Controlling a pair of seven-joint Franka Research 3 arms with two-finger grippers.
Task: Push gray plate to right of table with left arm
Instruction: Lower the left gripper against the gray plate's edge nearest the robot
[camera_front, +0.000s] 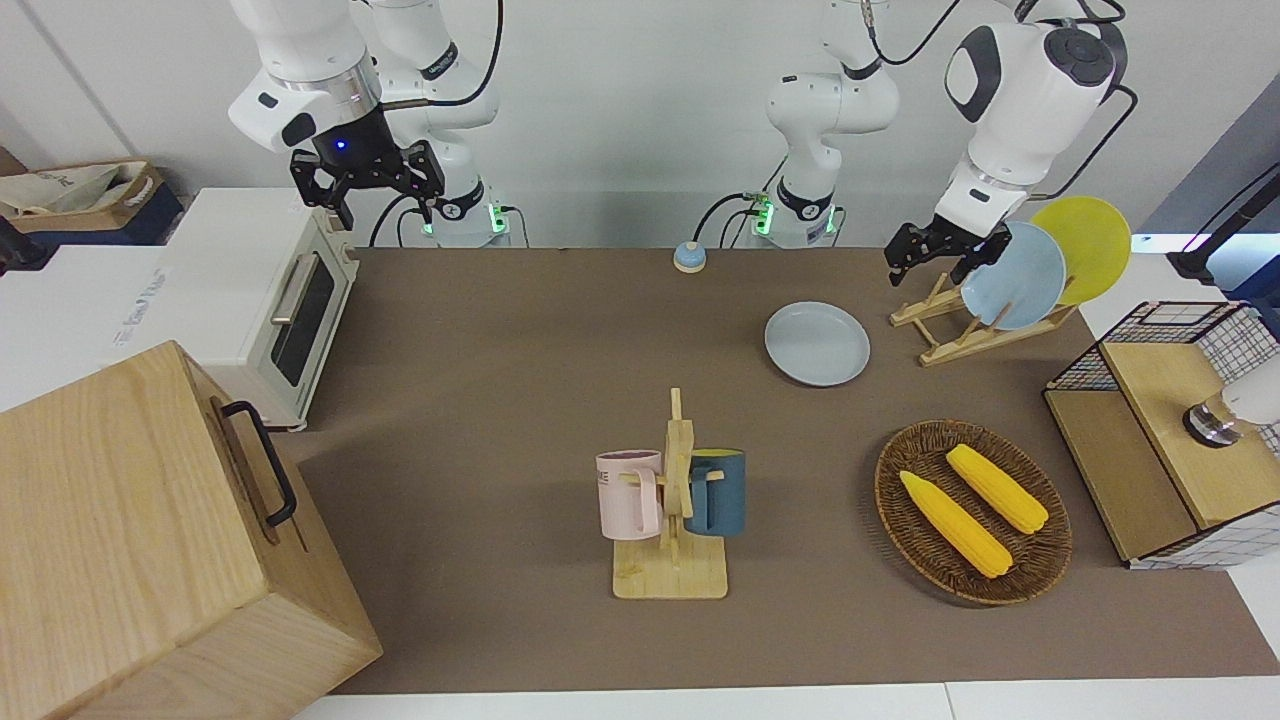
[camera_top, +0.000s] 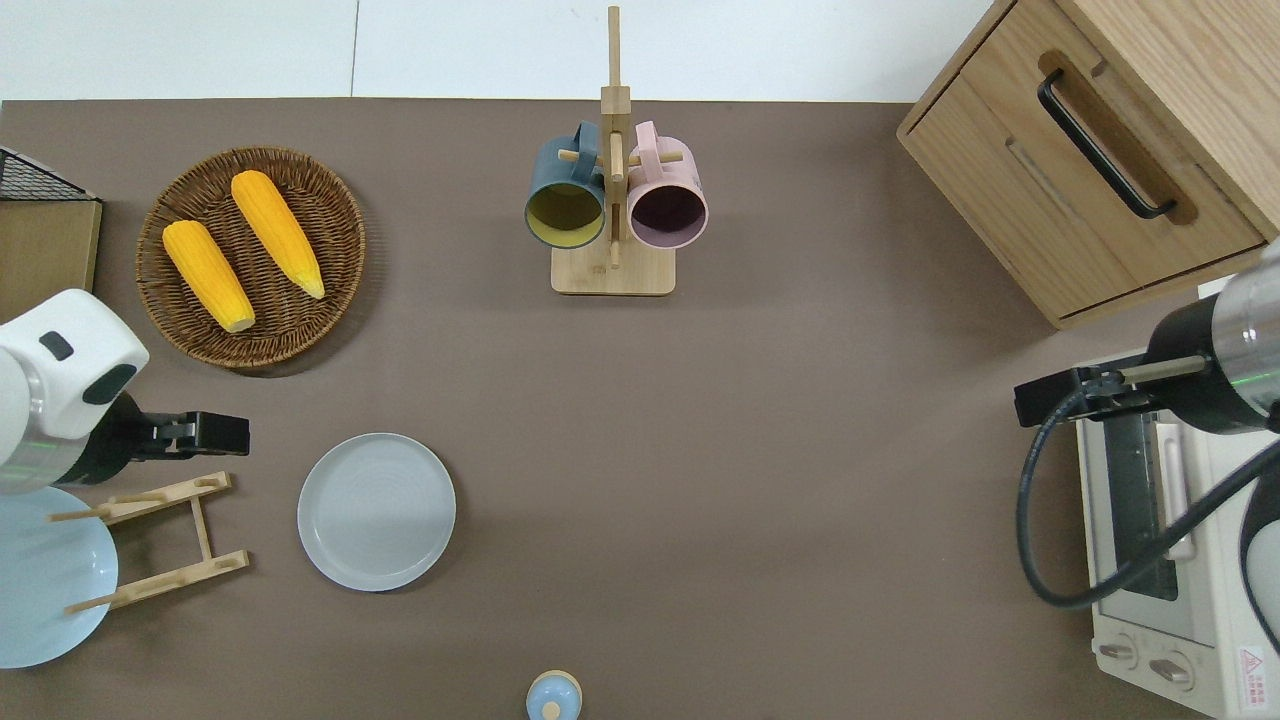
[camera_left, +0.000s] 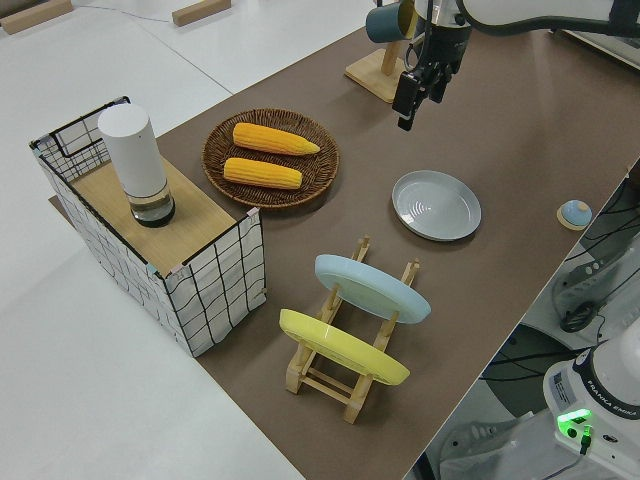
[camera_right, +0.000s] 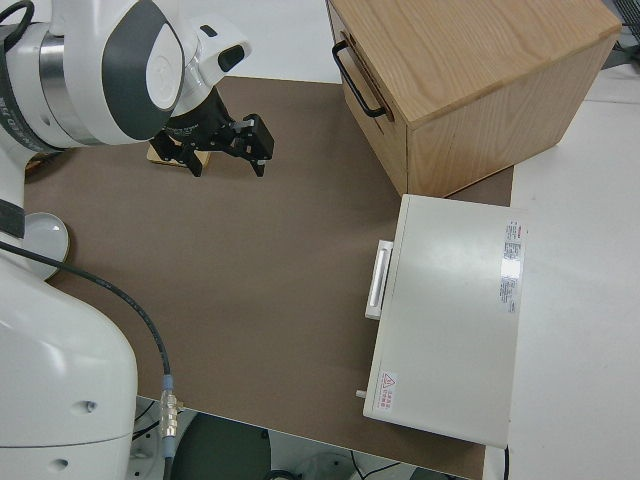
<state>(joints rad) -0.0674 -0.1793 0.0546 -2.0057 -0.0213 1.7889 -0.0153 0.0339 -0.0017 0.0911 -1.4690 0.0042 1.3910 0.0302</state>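
my left gripper (camera_front: 938, 258): fingers apart, empty, upper right of front view, over the plate rack (camera_front: 950, 325) | gray plate (camera_front: 817, 343): flat on surface (camera_front: 500, 400), beside rack | right arm: parked

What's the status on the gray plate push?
Left hand up, empty, beside the dish rack. Gray plate flat on the table, untouched. Right arm parked. Path toward the toaster oven clear.

My plate (camera_top: 376, 511) lies flat on the table (camera_top: 780, 450), beside the plate rack (camera_top: 160, 541). The basket (camera_top: 330, 215) with two corn cobs (camera_top: 277, 233) sits farther from me. The mug rack (camera_top: 613, 270) stands farther still, mid-table.
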